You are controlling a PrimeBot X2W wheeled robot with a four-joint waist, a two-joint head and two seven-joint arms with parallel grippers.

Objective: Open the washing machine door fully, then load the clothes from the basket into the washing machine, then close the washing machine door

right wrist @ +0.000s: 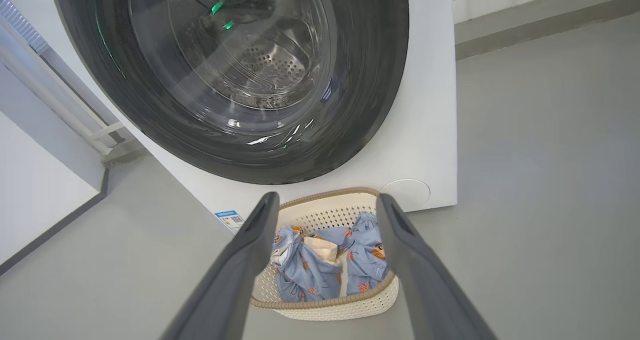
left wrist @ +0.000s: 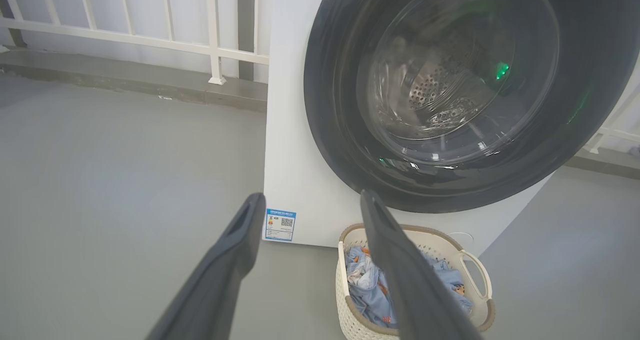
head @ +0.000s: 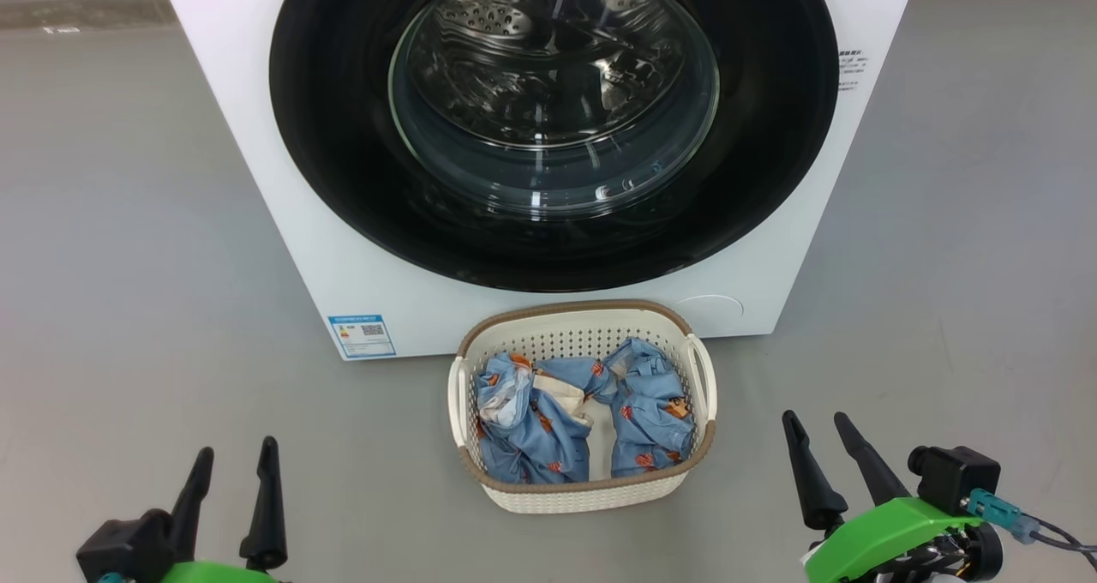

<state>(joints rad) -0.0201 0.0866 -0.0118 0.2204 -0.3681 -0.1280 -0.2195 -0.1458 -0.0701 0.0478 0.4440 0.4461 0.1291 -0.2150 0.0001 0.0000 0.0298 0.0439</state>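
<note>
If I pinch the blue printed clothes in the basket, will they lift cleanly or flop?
The crumpled light blue printed clothes look soft, so they will probably drape and trail. Tangled with cream cloth, one grab may drag several pieces. The light-looking perforated cream plastic basket might lift too.

The white washing machine stands with its glossy black-ringed washing machine door shut. Just before it on the floor sits the cream basket, upright, holding crumpled light blue clothes.
</note>
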